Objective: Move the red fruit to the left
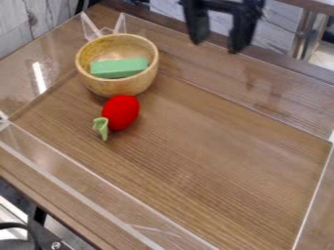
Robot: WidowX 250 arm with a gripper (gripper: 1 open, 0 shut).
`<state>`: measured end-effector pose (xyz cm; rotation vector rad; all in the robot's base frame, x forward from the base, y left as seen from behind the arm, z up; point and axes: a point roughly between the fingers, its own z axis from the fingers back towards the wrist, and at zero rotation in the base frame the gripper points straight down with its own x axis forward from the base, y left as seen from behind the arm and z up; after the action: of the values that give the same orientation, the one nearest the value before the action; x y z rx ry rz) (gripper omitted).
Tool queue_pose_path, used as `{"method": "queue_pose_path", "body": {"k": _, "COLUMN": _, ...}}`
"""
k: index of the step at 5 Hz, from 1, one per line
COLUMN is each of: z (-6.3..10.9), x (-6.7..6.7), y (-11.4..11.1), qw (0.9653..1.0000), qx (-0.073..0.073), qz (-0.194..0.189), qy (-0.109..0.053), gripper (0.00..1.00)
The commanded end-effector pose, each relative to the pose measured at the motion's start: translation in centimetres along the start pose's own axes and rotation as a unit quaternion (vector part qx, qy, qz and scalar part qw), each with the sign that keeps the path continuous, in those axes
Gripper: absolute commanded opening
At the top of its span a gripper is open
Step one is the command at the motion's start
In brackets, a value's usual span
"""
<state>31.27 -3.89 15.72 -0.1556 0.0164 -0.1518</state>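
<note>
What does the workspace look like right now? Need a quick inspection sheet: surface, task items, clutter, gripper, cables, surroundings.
Surface: wooden table with clear raised edging, glare toward the far side.
Job's things: red fruit lies on the table just in front of the bowl, green leafy end pointing toward the near-left; nothing touches it.
Clutter: wooden bowl at far left holding a green block.
Grippers: gripper open, empty, up at the far edge, well right of the fruit.
Cables: a black one curves at the near-left corner.
Surroundings: pale plank wall behind, a metal frame leg at far right, dark hardware at the near-left corner.
</note>
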Motion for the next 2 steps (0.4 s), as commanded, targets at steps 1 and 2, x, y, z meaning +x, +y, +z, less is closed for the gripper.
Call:
{"method": "queue_pose_path", "body": {"k": 1, "z": -0.1, "x": 0.9, "y": -2.3, "qw": 0.9995, "qx": 0.002, "qz": -0.024, "qy": -0.022, "gripper": 1.0}}
{"method": "queue_pose_path", "body": {"k": 2, "z": -1.5, "x": 1.1, "y": -4.6, "qw": 0.9992, "qx": 0.005, "qz": -0.032, "qy": -0.024, "gripper": 1.0}}
